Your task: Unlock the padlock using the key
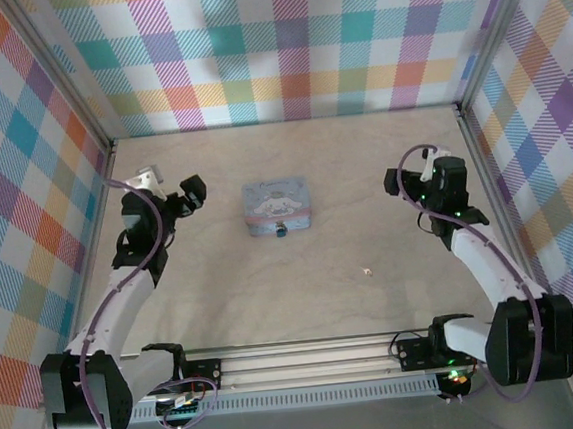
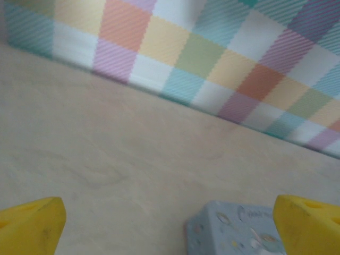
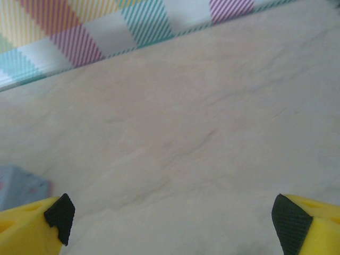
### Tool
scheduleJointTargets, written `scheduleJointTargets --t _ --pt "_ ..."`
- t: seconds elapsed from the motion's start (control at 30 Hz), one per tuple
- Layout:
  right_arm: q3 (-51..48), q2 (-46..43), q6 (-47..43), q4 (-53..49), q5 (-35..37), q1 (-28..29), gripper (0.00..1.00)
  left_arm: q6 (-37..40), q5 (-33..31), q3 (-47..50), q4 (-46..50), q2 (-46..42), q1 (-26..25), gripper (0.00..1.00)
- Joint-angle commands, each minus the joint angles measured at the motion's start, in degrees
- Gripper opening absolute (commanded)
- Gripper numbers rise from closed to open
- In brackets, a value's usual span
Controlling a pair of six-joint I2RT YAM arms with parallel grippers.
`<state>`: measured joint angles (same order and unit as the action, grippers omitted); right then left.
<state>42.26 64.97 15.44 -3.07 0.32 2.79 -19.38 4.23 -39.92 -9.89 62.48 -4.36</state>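
Note:
The tiny dark blue padlock point(image 1: 282, 230) sits at the near edge of a pale blue cartoon-print tin point(image 1: 276, 205) in the middle of the table. The key point(image 1: 369, 270) is a pale speck lying on the wood to the right of and nearer than the tin. My left gripper point(image 1: 190, 195) hovers left of the tin, open, with nothing between its yellow fingers point(image 2: 32, 226); a corner of the tin point(image 2: 234, 234) lies low between them. My right gripper point(image 1: 396, 183) hangs at the right, well right of the tin, also open and empty, yellow fingertips point(image 3: 32, 226) wide apart.
Plaid walls point(image 1: 282, 44) enclose the wooden table point(image 1: 292, 164) on three sides. A metal rail point(image 1: 309, 358) with the arm bases runs along the near edge. A sliver of the tin point(image 3: 21, 186) lies at the left edge of the right wrist view.

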Motion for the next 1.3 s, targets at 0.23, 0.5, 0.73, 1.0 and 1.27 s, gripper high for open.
scheduleJointTargets --t 0.23,0.5,0.73,1.0,1.27 --pt "4.68 -4.49 12.15 -29.54 -10.45 2.52 0.88 -19.20 7.22 2.47 2.15 -0.42 -11.53 1.00" --pt "4.27 -4.60 13.89 -38.41 -11.86 6.22 0.80 -21.50 1.69 2.68 -1.94 3.03 -23.84 1.00" --pt "0.17 -1.60 15.85 -40.07 -10.39 12.85 0.75 -22.11 0.65 2.77 -4.02 5.24 -26.61 1.00" --pt "-1.94 4.30 17.28 -39.08 -10.47 16.85 0.66 -22.67 -0.84 3.80 -4.64 4.32 -27.28 1.00" --pt "-4.03 8.50 19.25 -35.24 -11.57 19.16 0.63 -22.34 -1.46 3.98 -3.91 4.36 -27.28 1.00"
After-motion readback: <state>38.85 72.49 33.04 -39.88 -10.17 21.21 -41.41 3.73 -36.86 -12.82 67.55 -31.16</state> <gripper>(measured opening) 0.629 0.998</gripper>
